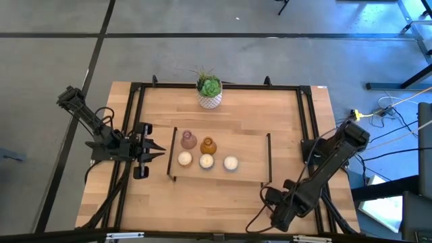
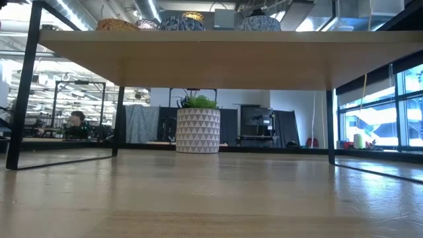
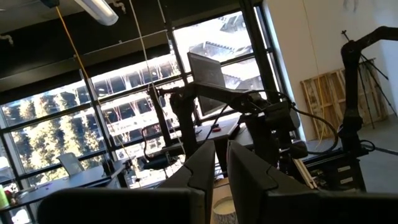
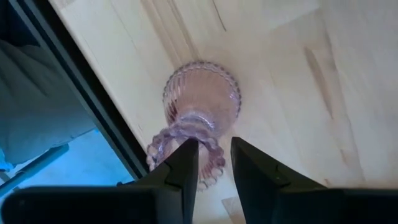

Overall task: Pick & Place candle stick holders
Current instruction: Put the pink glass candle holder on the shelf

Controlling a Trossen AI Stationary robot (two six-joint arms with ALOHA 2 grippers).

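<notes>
Right wrist view: dusty-pink holder (image 4: pixel 200 102) over tabletop (image 4: pixel 298 74) near its edge, long axis pointing into right gripper (image 4: pixel 214 148). Jaws narrow, flared rim at tips; grip cannot be told. Left gripper (image 1: pixel 154 152) closed, empty, farther off.

light: bright daylight from tall windows (image 3: pixel 124 118), backlit, blown-out glare | ceiling tube lamp (image 3: pixel 96 9) lit | table (image 1: pixel 223 121) evenly lit, soft short shadows | low view: near boards blurred, plant pot (image 2: pixel 197 130) sharp | right wrist: blue cast at edge
</notes>
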